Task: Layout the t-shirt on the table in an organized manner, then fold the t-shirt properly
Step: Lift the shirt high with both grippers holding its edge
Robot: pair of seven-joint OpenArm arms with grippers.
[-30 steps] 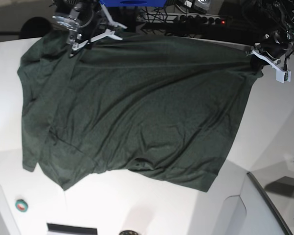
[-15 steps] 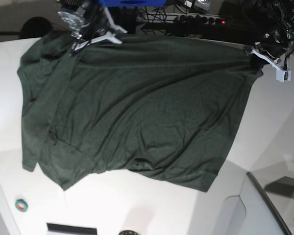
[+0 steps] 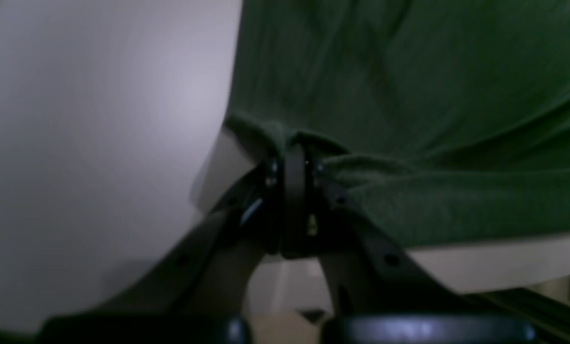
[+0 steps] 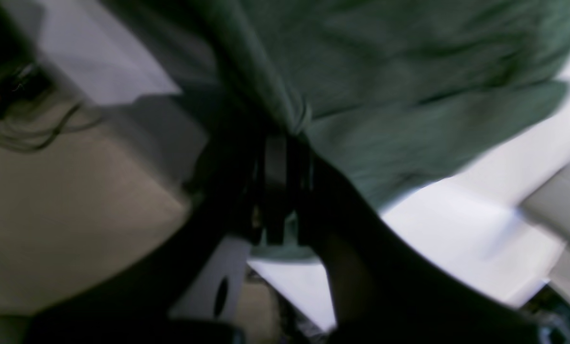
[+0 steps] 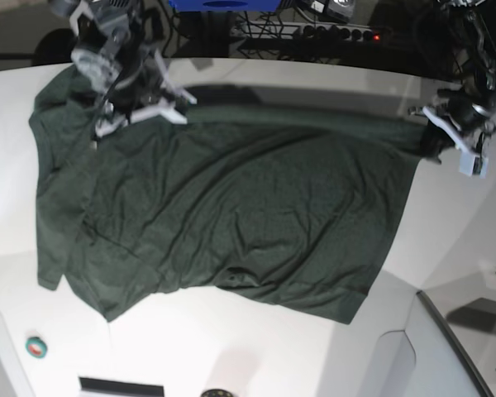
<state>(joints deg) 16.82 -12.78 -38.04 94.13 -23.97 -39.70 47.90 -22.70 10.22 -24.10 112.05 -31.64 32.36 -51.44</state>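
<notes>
White bench (image 5: 231,347) carries t-shirt (image 5: 231,215), base view. Wrist views alone show grips: left end effector (image 3: 292,157), right end effector (image 4: 285,138) each clamped on hem.

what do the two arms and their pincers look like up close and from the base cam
Both pincers have white outer fingers on dark metal bodies in the base view: left pincer, right pincer. The wrist views show black inner jaws with small screw holes. Black cables trail behind the left arm.

White table (image 5: 231,347) — green t-shirt (image 5: 231,215) atop
</notes>
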